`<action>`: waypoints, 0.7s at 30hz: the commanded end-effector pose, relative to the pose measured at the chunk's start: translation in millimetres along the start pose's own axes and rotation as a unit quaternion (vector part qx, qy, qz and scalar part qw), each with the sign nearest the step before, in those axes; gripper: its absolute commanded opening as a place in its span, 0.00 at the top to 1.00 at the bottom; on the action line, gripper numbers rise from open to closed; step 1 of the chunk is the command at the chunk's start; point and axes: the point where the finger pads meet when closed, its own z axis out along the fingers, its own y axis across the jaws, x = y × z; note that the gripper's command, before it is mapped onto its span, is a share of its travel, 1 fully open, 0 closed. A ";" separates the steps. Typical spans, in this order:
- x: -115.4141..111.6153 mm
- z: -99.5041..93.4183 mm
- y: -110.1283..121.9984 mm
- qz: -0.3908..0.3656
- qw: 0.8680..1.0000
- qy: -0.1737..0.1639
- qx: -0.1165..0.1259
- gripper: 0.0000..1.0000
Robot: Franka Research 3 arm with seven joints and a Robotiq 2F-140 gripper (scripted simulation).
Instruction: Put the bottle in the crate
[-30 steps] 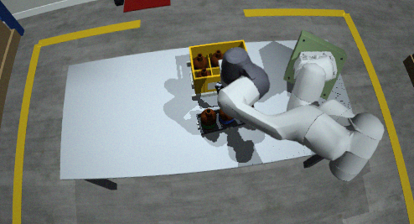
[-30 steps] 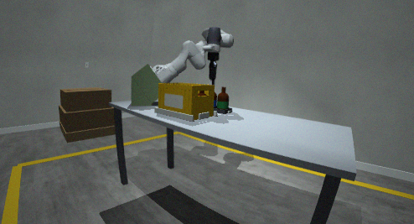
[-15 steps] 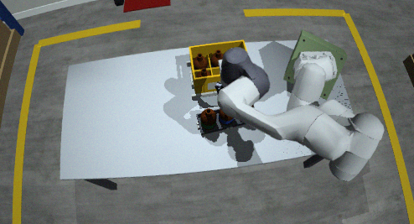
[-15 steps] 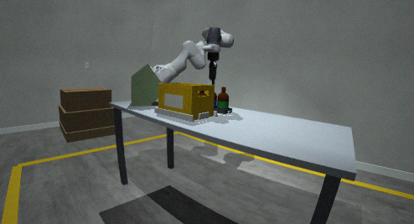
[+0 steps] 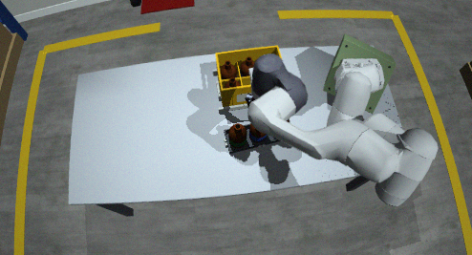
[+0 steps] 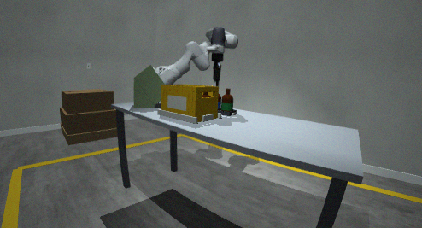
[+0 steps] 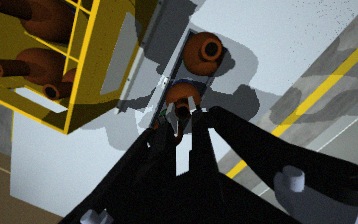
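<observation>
We are working over the table (image 5: 134, 147), with the yellow crate (image 5: 225, 96) just beyond our gripper (image 7: 182, 111) and the dark tray (image 5: 232, 148) directly beneath it. The crate is showing three brown bottles standing in its cells, and the fourth cell, the one nearest our tool, is lying under the wrist in the top view, so we cannot see into it. We are judging the grasp as made and the lift, carry and placing as all left to do.

We are reaching out from the green base plate (image 5: 388, 66) with the arm folded low and the wrist pointing straight down. Our fingers are closing narrow around the neck of the blue-labelled bottle (image 7: 181, 95), gripping it; it appears to be still in the tray. A second bottle (image 7: 203, 47), green-labelled, is standing just beyond it.
</observation>
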 end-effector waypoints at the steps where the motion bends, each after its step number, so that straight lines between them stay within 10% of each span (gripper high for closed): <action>1: 0.7 1.0 0.7 -0.002 1.000 0.000 -0.001 1.00; 21: 1.5 -10.8 1.1 -0.002 1.000 0.000 -0.001 1.00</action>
